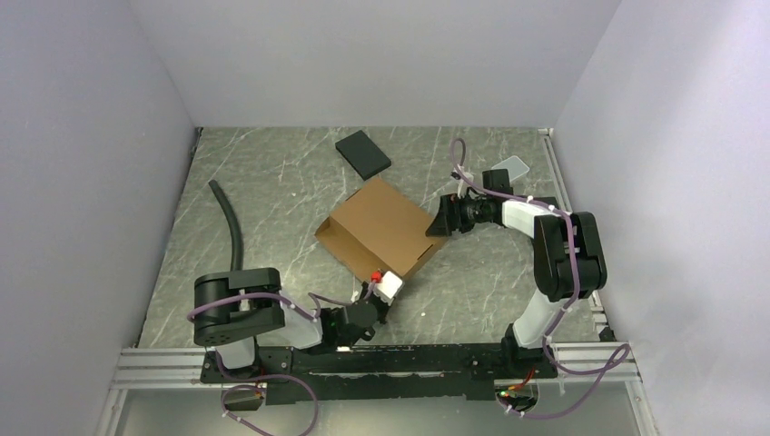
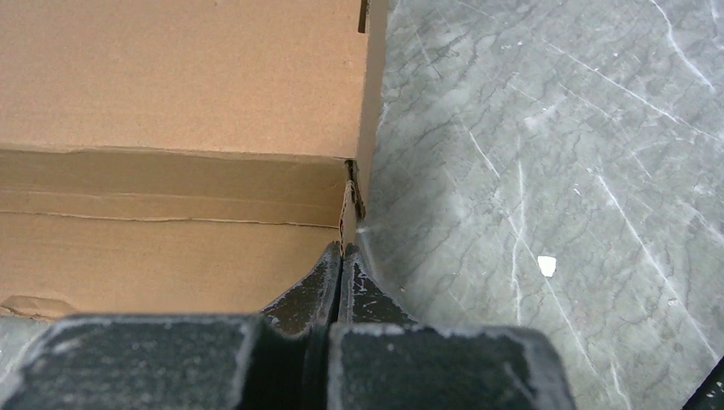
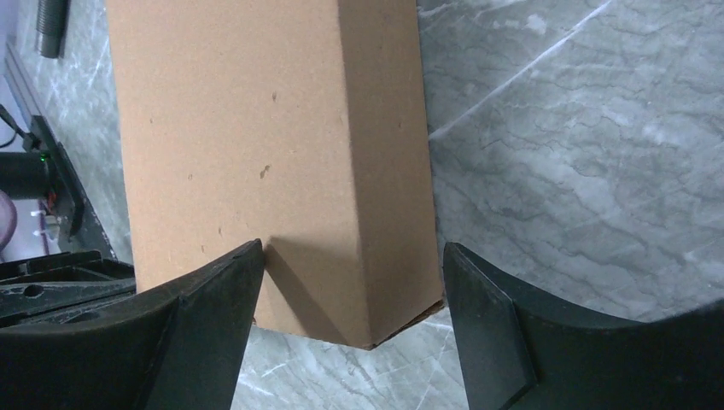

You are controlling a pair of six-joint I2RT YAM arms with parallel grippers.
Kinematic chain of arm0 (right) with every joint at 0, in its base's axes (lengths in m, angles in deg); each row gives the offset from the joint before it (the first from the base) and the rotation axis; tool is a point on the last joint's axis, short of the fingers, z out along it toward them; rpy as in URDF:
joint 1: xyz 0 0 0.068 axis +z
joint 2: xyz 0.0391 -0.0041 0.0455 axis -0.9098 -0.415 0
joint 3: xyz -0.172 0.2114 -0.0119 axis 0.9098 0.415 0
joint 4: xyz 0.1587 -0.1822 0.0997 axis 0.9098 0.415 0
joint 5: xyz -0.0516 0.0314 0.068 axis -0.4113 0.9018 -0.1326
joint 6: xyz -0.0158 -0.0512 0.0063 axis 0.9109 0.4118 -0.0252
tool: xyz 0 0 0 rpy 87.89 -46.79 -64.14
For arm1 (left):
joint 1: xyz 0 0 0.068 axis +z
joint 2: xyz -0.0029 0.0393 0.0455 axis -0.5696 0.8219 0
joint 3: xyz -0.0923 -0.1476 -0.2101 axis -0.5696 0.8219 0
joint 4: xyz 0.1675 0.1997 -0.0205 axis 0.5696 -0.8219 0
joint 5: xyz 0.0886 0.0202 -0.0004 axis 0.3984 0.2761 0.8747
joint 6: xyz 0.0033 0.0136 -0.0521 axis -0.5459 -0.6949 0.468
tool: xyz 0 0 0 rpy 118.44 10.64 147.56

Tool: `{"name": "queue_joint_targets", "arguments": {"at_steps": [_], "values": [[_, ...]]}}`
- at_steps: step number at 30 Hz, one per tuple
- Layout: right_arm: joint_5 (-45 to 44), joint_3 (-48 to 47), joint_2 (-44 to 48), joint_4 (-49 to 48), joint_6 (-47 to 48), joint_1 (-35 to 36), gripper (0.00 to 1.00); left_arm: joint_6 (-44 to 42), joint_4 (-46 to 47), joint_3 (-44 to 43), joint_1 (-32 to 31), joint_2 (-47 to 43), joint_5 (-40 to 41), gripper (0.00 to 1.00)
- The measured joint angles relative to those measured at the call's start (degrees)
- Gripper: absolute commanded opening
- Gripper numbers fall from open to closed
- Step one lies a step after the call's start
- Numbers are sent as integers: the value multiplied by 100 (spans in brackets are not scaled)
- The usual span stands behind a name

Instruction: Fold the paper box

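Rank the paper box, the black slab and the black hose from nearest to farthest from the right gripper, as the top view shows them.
1. paper box: directly at the right gripper, with its right corner between the fingers.
2. black slab: toward the back wall, behind the box and to the left.
3. black hose: at the far left side, beyond the box.

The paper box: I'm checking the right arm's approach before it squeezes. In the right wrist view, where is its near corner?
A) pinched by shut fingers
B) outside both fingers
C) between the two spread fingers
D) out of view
C: the paper box has its near corner in the gap of the right gripper, whose fingers stand apart, one at the top face and the other clear of the side wall.
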Motion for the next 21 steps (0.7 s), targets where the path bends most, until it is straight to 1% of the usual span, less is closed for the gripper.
{"name": "queue_joint_targets", "arguments": {"at_steps": [5,14,17,21], "values": [[122,-76,-120,33,-90,-74,76,133,-9,44,74,-90,-98,0],[192,-94,-136,59,-90,-83,75,131,-184,28,125,-221,-258,0],[227,-94,-138,63,-79,-76,72,151,-474,-90,188,-299,-330,0],[249,-107,-138,81,-46,-33,70,302,-1180,-365,330,-496,-527,0]]}}
